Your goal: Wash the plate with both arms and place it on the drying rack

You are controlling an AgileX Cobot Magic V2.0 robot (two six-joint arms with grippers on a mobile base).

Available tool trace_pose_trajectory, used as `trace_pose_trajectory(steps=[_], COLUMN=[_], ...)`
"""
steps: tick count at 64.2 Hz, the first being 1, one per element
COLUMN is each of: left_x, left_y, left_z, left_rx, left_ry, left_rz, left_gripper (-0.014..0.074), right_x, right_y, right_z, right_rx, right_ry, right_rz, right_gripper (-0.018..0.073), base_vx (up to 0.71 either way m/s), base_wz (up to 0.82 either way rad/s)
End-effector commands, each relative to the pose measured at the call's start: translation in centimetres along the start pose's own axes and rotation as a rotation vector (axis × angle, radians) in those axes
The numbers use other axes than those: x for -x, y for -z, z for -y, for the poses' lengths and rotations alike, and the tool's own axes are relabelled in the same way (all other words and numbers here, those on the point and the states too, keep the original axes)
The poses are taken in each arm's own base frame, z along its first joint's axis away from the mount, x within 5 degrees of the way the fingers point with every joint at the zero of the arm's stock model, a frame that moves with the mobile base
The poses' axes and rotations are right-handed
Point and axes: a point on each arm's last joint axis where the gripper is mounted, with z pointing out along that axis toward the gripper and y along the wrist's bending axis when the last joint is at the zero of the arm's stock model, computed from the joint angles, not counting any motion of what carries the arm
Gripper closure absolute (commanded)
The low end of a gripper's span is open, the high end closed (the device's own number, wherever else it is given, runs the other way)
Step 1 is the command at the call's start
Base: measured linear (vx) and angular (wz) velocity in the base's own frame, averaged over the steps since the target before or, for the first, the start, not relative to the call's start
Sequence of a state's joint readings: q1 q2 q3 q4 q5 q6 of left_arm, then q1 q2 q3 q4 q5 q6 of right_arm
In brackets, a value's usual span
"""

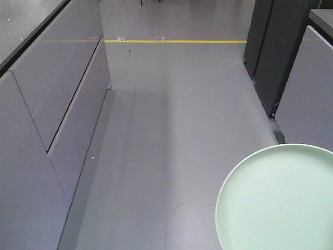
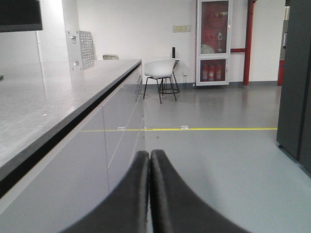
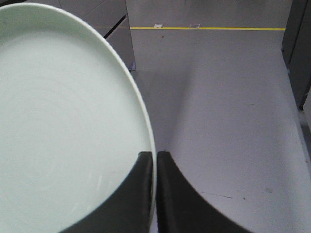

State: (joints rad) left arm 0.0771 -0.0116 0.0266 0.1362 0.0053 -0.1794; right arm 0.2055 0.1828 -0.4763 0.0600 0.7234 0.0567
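Plate hangs above grey floor crossed by yellow line.

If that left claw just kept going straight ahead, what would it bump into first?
Probably nothing nearby: the left gripper points down the open aisle beside the counter. Far ahead stand a white chair and the wall, though depth is hard to judge.

Grey floor crossed by a yellow line, between pale drawer cabinets under a grey tabletop and tall dark cabinets; a white chair and a glazed red cabinet stand by the white wall.
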Motion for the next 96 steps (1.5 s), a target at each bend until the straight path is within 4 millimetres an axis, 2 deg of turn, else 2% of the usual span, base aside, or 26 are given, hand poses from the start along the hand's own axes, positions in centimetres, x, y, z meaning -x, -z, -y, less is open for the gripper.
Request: trace_pose_trajectory(steps=[1,96], left_x=[0.22,0.22], left_y=[0.1,0.1], left_z=[0.09,0.09], left_rx=[-0.012,-0.012], left_ry=[0.006,0.006], left_rz=[0.07,0.07], left_gripper=[0.0602,0.0602], right_x=[1.41,1.42], right_y=[0.27,0.27], right_z=[-0.09,-0.09], right_rx=[0.001,0.001], right_ry=[0.003,0.003], right_rz=[0.092,0.093], right_gripper=[0.0564,0.0564], base_vx=[0.3,0.29], base_wz=[-0.09,-0.05])
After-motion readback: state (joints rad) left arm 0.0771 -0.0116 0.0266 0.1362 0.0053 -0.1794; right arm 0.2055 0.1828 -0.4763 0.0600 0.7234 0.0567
